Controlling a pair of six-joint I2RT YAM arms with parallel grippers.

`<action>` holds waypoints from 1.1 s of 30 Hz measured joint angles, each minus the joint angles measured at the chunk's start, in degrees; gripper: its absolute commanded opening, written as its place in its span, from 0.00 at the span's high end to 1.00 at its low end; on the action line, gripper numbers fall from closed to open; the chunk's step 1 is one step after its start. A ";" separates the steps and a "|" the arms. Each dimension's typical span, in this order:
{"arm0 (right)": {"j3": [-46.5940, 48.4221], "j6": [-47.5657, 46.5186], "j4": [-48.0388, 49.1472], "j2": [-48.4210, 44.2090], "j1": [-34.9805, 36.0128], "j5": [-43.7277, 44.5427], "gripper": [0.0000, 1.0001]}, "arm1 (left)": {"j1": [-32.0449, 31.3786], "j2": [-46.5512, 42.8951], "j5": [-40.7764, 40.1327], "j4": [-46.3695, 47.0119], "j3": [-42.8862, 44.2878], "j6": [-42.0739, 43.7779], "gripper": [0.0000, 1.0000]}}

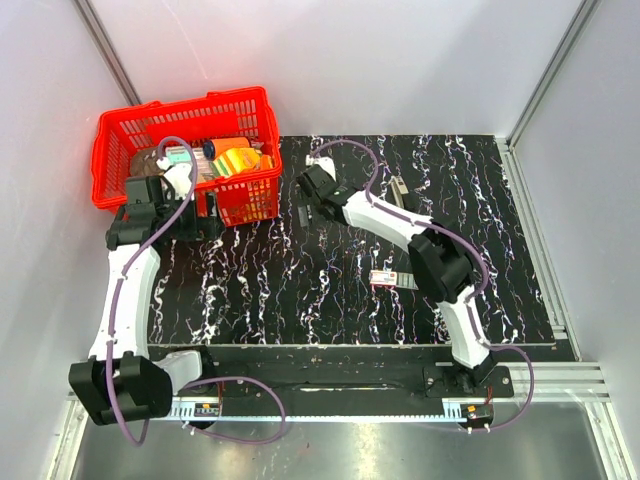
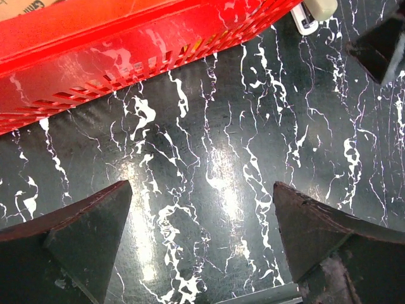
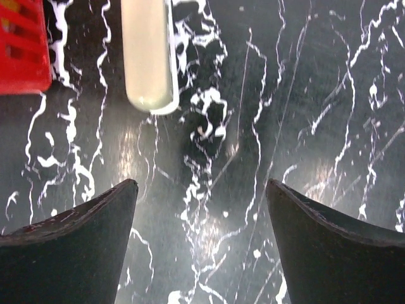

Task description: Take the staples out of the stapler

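Note:
The stapler (image 3: pixel 149 54) is a slim cream-white bar lying on the black marbled table, just right of the red basket's corner. Only its rounded end shows in the right wrist view. Its tip also shows in the left wrist view (image 2: pixel 318 9) and as a small pale sliver in the top view (image 1: pixel 298 213). My right gripper (image 3: pixel 201 212) is open and empty, hovering over the table just short of the stapler, which sits ahead and a little left of the jaws. It also shows in the top view (image 1: pixel 305 203). My left gripper (image 2: pixel 202 218) is open and empty beside the basket's front wall (image 1: pixel 212 226).
The red basket (image 1: pixel 120 135) holding several items stands at the back left. A small red-and-white flat box (image 1: pixel 385 278) lies mid-right beside the right arm. A small tan-grey object (image 1: pixel 398 190) lies behind the right forearm. White walls enclose the table.

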 measured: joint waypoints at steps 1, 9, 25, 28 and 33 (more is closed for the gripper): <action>1.11 -0.59 0.46 1.27 -0.28 0.00 0.13 | 0.26 0.55 0.31 -0.02 0.00 0.11 0.01; 14.38 -4.72 3.58 11.50 -1.22 -0.20 0.19 | 0.68 2.05 1.84 0.07 0.00 2.14 0.01; 28.44 -5.92 2.97 22.53 -4.37 -4.87 0.37 | 1.46 4.02 4.22 0.13 0.00 3.54 0.01; 28.81 -5.77 2.91 23.34 -4.66 -5.73 0.41 | 1.46 3.91 5.01 -0.24 0.00 3.69 0.01; 28.83 -5.16 2.71 24.04 -4.61 -6.27 0.52 | 1.46 3.87 7.15 -1.73 0.22 3.74 0.01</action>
